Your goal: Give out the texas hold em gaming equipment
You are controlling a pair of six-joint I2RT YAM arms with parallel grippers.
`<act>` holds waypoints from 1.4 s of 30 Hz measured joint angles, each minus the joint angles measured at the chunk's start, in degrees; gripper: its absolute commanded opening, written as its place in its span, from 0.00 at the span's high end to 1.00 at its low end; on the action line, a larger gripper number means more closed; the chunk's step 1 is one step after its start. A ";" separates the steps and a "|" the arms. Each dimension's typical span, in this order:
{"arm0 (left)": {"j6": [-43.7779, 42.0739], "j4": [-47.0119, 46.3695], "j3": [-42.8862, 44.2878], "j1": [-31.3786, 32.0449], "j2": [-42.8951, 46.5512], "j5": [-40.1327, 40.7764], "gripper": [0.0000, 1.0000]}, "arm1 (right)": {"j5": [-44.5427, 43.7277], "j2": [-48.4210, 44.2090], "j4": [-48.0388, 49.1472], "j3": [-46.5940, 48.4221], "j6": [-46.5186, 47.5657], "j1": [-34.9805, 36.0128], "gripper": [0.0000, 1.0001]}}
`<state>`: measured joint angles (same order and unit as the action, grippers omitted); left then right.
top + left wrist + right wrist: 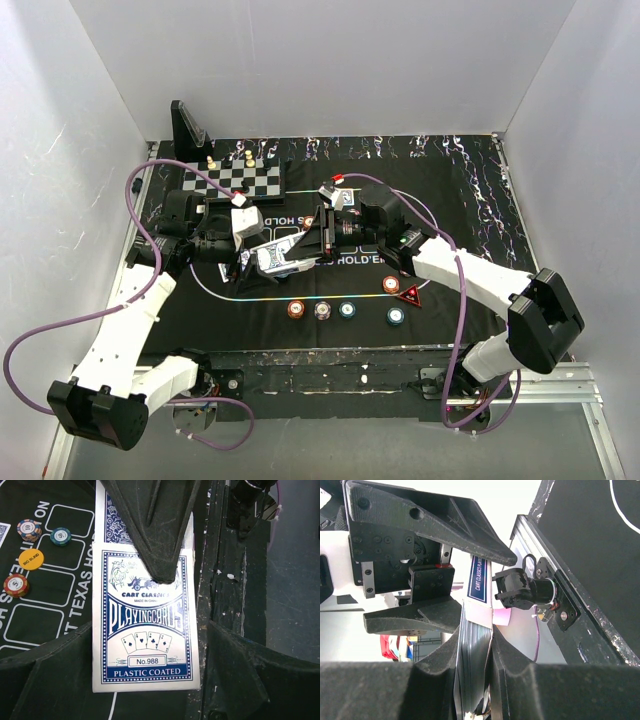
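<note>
Above the mat (50,605), card box (145,630), playing cards (112,520) partly inside

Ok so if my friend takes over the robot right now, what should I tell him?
Left gripper: open, fingers either side of the card box, not squeezing it.
Right gripper: shut on the box's edge, holding it above the mat.
On the mat: a row of chips, the red triangular marker, the yellow disc.
Done: chips laid out.
Left: the cards are boxed; probably take them out and deal.
</note>
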<state>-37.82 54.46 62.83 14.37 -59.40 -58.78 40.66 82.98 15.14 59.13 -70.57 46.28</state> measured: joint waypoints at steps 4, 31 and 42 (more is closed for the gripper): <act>-0.98 0.31 0.11 0.00 0.00 0.00 0.06 | 0.00 0.09 0.00 0.00 -0.02 0.20 0.87; -7.13 1.18 3.23 1.53 -1.40 4.42 0.13 | 0.04 3.41 0.02 1.09 -1.11 1.25 0.90; -9.29 1.33 1.77 2.75 -1.01 5.35 0.13 | 0.26 5.01 0.09 1.40 -2.58 1.88 0.92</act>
<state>-47.11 55.79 64.60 17.12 -60.40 -53.43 40.93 87.99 15.22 60.53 -73.14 48.16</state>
